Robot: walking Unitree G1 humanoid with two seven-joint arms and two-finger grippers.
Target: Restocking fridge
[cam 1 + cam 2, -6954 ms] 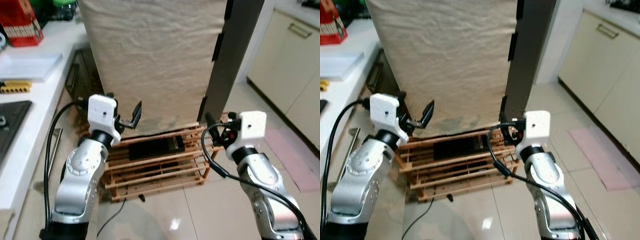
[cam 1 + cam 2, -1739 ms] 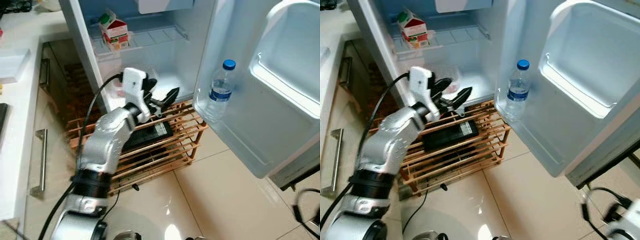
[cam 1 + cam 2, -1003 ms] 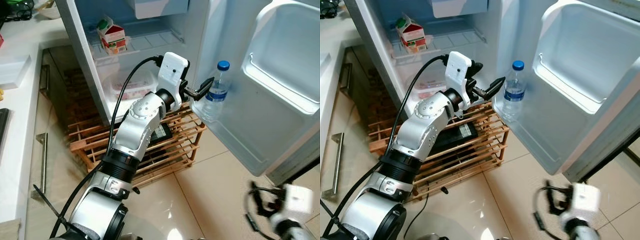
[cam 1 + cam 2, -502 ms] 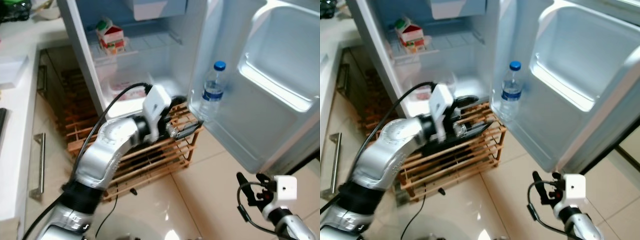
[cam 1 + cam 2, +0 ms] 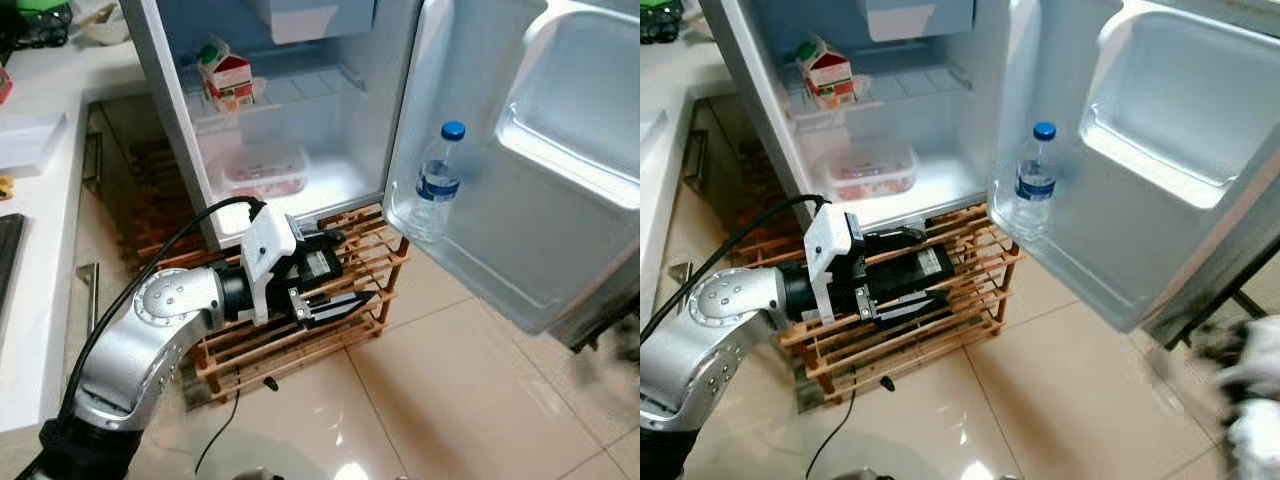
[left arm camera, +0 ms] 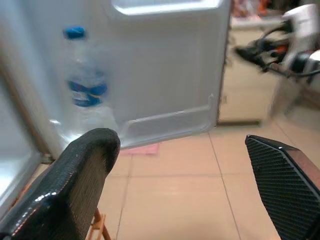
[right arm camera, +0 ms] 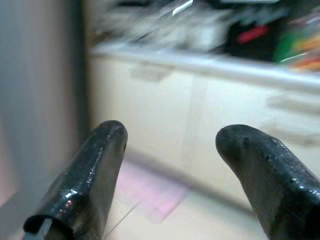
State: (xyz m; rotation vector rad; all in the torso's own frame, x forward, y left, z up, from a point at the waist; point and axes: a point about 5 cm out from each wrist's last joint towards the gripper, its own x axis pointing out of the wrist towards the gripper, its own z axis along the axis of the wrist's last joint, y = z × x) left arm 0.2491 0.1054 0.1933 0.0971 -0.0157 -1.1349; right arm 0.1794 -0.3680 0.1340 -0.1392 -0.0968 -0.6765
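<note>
The fridge [image 5: 170, 150] stands open, a water bottle [image 5: 437, 180] upright in its door shelf [image 5: 470, 270] and a milk carton [image 5: 226, 75] on an inner shelf. The left gripper [image 5: 335, 305], fingers spread and empty, hangs low before the wooden rack [image 5: 375, 265]. The right gripper [image 7: 172, 165], fingers apart, is a blur at the near right, with blurred cabinets beyond it.
</note>
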